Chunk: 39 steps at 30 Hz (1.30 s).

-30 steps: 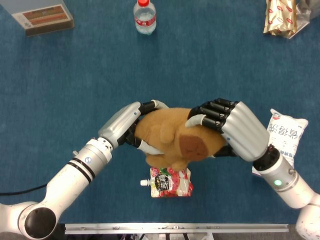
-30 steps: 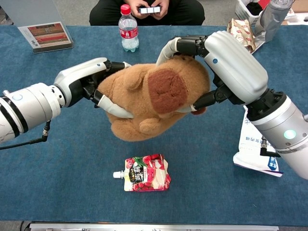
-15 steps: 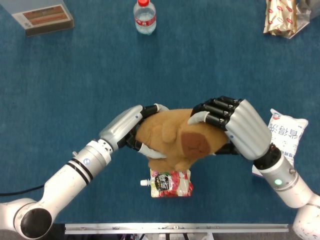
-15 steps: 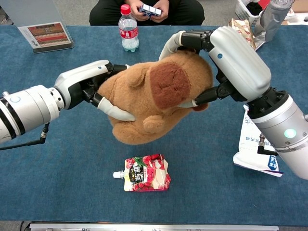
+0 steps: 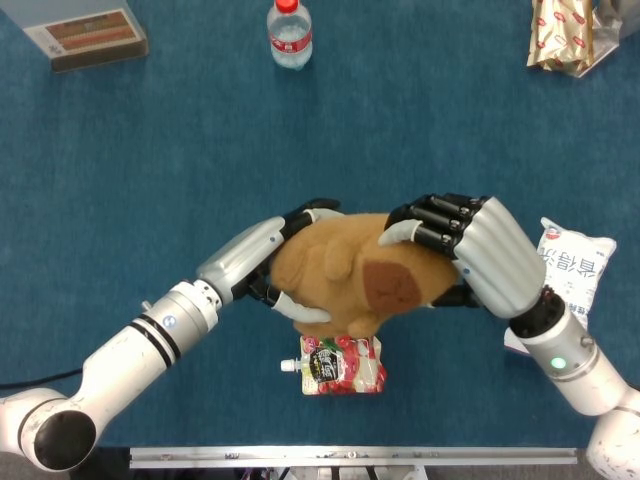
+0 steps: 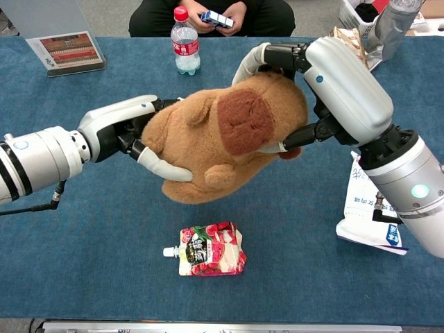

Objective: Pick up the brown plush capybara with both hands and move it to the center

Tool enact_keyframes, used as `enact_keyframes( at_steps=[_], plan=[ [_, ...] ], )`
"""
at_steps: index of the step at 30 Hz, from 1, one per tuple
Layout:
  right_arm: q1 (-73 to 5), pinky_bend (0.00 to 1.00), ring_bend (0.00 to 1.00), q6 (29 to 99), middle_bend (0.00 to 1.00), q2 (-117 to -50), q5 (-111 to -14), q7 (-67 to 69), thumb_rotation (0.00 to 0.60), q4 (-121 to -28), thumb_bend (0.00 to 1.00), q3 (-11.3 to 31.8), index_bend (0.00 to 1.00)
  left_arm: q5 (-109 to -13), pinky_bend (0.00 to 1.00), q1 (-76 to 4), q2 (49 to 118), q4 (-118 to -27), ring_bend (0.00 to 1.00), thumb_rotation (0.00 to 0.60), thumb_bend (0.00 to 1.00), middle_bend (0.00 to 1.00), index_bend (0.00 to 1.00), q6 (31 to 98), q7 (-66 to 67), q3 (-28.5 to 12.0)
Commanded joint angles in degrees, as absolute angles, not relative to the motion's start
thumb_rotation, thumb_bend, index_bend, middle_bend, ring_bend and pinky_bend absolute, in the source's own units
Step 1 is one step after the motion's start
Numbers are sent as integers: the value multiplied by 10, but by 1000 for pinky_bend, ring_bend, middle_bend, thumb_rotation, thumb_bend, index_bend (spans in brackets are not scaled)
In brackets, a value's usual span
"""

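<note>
The brown plush capybara (image 5: pixel 345 275) (image 6: pixel 215 142) hangs above the blue table, lifted off the cloth, its darker brown muzzle patch facing up. My left hand (image 5: pixel 255 262) (image 6: pixel 132 132) grips its left side, with its fingers curled under and around the body. My right hand (image 5: pixel 470 255) (image 6: pixel 326 87) holds its right side, fingers wrapped over the top of the head and thumb below. The plush is squeezed between both hands.
A red juice pouch (image 5: pixel 340 365) (image 6: pixel 208 250) lies just in front of the plush. A white pack of disposable underwear lies on the right under my right forearm. At the back stand a water bottle (image 5: pixel 289 32), a card box (image 5: pixel 85 37) and a gold bag (image 5: pixel 562 35).
Both hands have kept the capybara in about the same place. The left hand is starting to open.
</note>
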State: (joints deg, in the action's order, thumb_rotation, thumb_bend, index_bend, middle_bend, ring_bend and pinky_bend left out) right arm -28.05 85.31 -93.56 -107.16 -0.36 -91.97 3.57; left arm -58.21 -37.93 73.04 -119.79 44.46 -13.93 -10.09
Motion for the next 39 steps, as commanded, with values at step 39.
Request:
enact_keyframes(
  at_steps=[39],
  plan=[
    [-280, 692, 760, 859, 756, -915, -1075, 14, 600, -928, 145, 33, 829, -601, 52, -327, 700, -1171, 0, 600, 0, 0, 174, 493, -196, -91]
  ],
)
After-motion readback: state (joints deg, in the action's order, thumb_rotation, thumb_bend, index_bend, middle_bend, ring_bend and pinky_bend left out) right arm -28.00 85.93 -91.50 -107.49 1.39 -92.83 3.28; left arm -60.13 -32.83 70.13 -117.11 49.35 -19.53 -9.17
